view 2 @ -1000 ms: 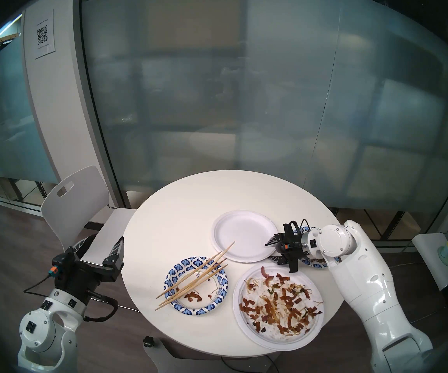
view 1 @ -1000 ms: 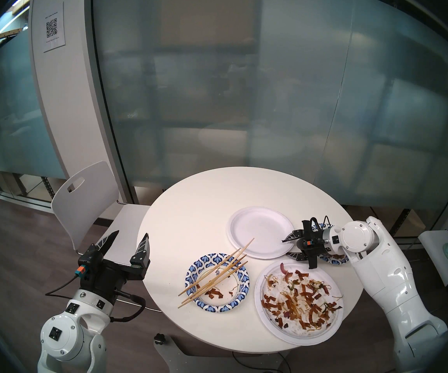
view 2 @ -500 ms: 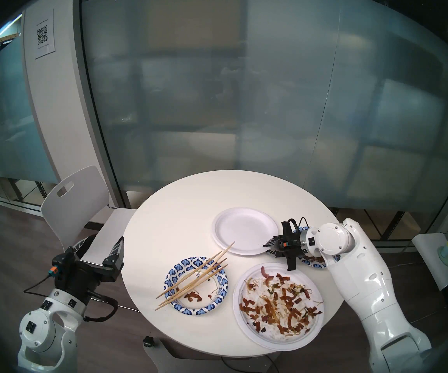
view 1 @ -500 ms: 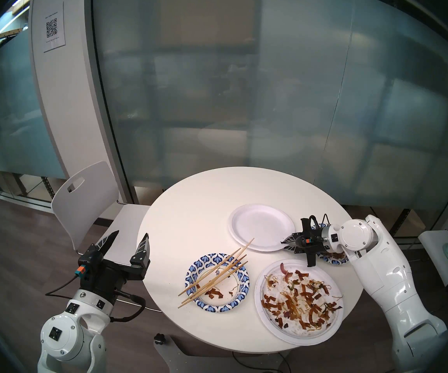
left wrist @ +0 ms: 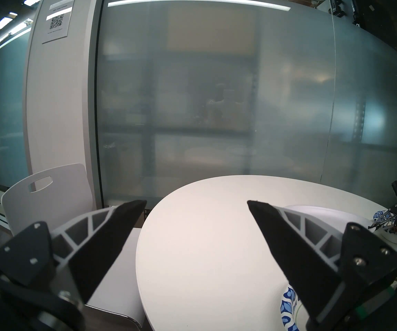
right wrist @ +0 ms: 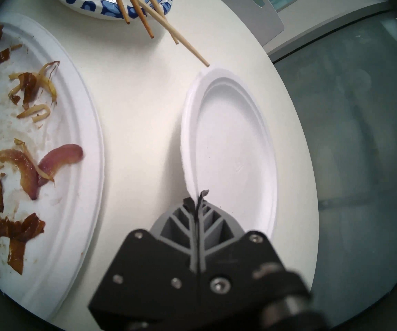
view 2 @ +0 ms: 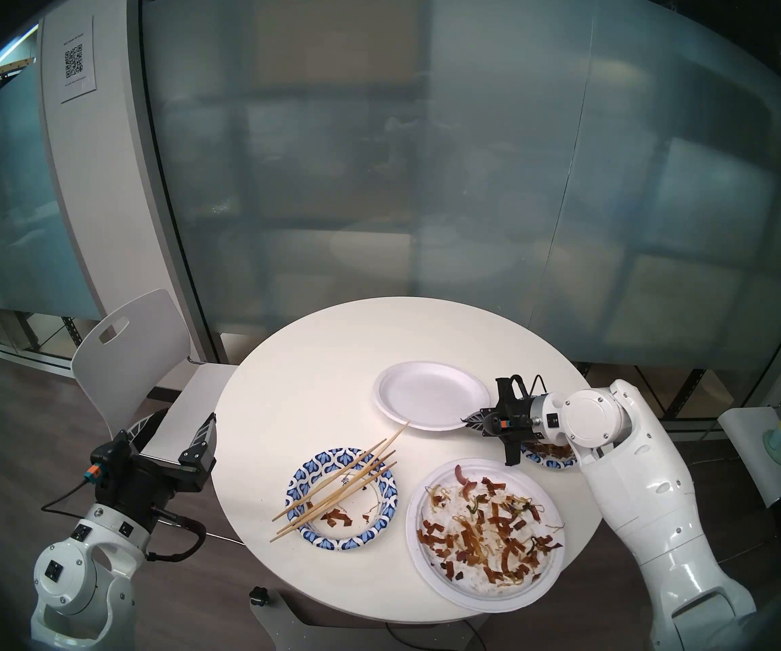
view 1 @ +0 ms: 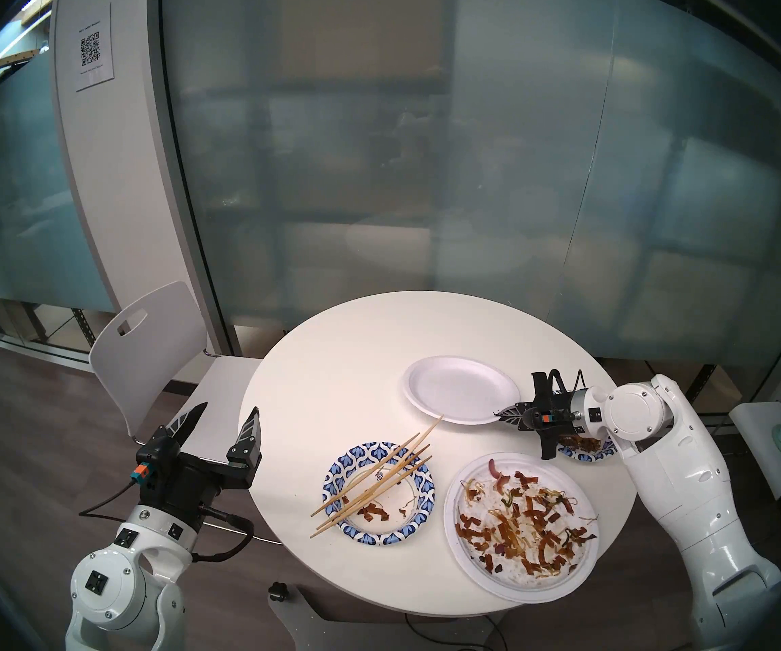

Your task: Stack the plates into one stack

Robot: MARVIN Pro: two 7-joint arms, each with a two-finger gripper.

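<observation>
Four plates lie unstacked on the desk [view 1: 332,368]. Right hand [view 1: 501,413] pinches the clean white plate [view 1: 461,389] by its rim near the far right edge; left hand [view 1: 226,420] gapes wide, empty, off the left edge.

Table top [view 1: 332,391]: smooth matt white laminate look. Clean white plate [view 1: 461,387]: matt moulded paper pulp, fibrous rim seen in right wrist view. Chopsticks [view 1: 374,478]: bare light wood. Right gripper [right wrist: 196,201] fingers [right wrist: 183,224]: grey ribbed plastic, matt black mounts, metal screws. Wall panels [view 1: 426,166]: frosted glass.
</observation>
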